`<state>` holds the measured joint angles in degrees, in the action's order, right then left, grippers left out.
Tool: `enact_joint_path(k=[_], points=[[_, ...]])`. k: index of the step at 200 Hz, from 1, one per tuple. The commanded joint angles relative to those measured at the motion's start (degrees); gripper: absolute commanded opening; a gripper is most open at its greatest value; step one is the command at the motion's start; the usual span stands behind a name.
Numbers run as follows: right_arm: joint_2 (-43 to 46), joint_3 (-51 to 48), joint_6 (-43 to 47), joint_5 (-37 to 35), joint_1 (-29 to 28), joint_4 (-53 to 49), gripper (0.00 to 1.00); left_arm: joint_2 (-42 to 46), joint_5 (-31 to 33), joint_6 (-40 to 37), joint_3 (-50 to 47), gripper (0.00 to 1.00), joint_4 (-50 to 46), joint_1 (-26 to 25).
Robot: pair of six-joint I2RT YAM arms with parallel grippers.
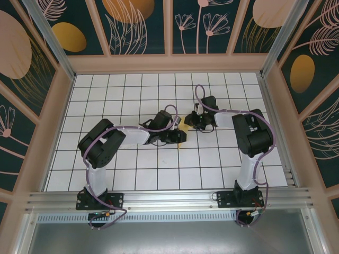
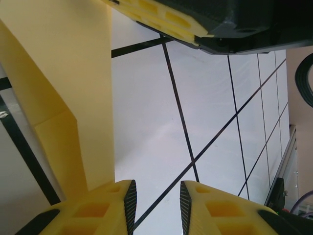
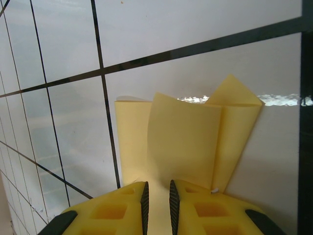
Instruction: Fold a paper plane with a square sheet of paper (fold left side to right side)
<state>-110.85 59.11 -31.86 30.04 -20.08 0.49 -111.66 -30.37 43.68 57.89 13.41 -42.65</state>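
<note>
Near the middle of the table (image 1: 132, 95), the left gripper (image 1: 179, 136) is being held partly open. In its wrist view, bare tile is being shown between the jaws, with the yellow sheet of paper (image 2: 63, 73) running alongside one finger. From above the sheet is being glimpsed only as a small patch; the right wrist view is showing it folded, flaps standing up. Slightly farther, its edge is being pinched by the nearly closed right gripper (image 3: 157, 188).

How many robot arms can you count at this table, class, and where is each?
2. The left arm is bolted at the near-left edge, the right arm at the near-right; both reach in to the middle, meeting by the yellow paper.
</note>
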Motion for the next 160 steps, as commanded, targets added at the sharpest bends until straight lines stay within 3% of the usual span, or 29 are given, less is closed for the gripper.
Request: enact_joint_path(k=[1,86,130,160], points=[[-2.4,-2.7,1.5,-4.4,0.4,-6.4,0.24,-1.8,0.5,-1.2,0.2,0.32,-1.1,0.2],[0.3,-2.0,1.6,-2.6,1.2,-5.2,0.24,-2.6,3.1,-1.5,-1.8,0.25,-2.8,0.2],[7.2,0.5,3.1,-1.0,3.3,-7.0,0.23,-1.9,2.6,-1.2,-5.1,0.22,-2.0,0.2],[11.8,-1.2,3.5,-0.7,2.9,-8.6,0.17,-2.1,1.3,-0.6,-5.7,0.21,-0.4,-0.1]])
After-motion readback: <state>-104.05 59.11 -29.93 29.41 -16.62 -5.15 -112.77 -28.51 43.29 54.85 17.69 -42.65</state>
